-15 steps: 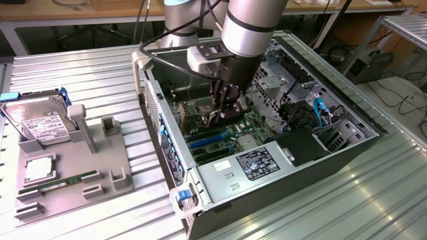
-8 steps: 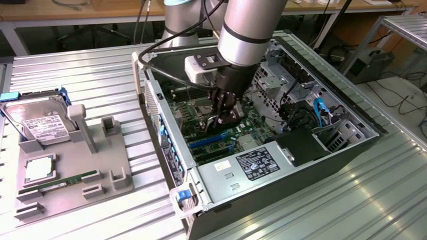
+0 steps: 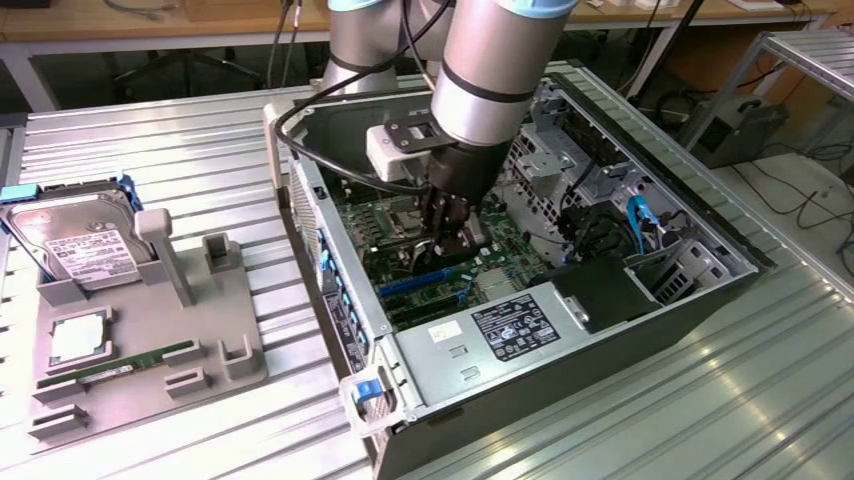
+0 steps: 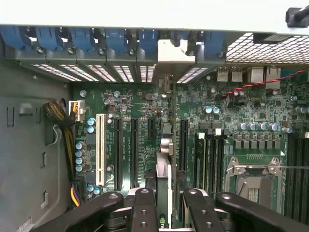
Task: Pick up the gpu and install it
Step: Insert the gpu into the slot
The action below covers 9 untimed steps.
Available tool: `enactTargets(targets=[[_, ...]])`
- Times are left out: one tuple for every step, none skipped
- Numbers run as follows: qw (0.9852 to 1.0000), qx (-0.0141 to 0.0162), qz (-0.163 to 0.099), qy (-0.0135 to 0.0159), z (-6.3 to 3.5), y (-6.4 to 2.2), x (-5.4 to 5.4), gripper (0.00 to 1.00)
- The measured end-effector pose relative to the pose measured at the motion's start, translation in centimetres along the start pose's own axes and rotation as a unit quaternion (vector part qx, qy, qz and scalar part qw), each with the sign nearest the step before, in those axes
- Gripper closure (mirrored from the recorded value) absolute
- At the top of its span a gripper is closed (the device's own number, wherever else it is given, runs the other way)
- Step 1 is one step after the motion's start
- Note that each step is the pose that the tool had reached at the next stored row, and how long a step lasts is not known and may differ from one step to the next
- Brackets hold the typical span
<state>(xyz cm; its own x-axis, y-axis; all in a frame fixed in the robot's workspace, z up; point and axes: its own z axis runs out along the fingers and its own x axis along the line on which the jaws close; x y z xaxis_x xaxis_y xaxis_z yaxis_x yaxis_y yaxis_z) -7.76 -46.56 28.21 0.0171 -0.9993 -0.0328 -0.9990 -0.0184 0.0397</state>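
One arm (image 3: 487, 70) reaches down into the open computer case (image 3: 627, 350). You see its pincer (image 3: 445, 240) clamped on the gpu (image 4: 163, 162), which stands edge-on over the motherboard (image 4: 140, 104).

Bright, diffuse lighting throughout. Glare is reflected from the ribbed worktop (image 3: 747, 400) at the exterior view's right; the case (image 3: 574, 385) interior is shaded beneath the arm (image 3: 494, 70).

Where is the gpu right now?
In the wrist view the gpu stands edge-on in the jaws of the gripper, over the black slots of the green motherboard, inside the computer case.
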Motion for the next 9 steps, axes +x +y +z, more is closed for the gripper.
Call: enactTargets(targets=[[1.0000,0.0000,0.000,0.0001,0.01,0.00,0.01,0.74],[1.0000,-0.0001,0.000,0.0001,0.02,0.00,0.02,0.74],[1.0000,0.0000,0.000,0.0001,0.04,0.01,0.03,0.74],[1.0000,0.0000,0.000,0.0001,0.07,0.00,0.04,0.74],[1.0000,0.0000,0.000,0.0000,0.11,0.00,0.03,0.74],[1.0000,0.0000,0.000,-0.0001,0.19,-0.01,0.04,0.74],[1.0000,0.0000,0.000,0.0000,0.27,-0.01,0.04,0.74],[1.0000,0.0000,0.000,0.0000,0.39,-0.01,0.05,0.74],[1.0000,0.0000,0.000,0.0000,0.63,-0.02,0.06,0.74]])
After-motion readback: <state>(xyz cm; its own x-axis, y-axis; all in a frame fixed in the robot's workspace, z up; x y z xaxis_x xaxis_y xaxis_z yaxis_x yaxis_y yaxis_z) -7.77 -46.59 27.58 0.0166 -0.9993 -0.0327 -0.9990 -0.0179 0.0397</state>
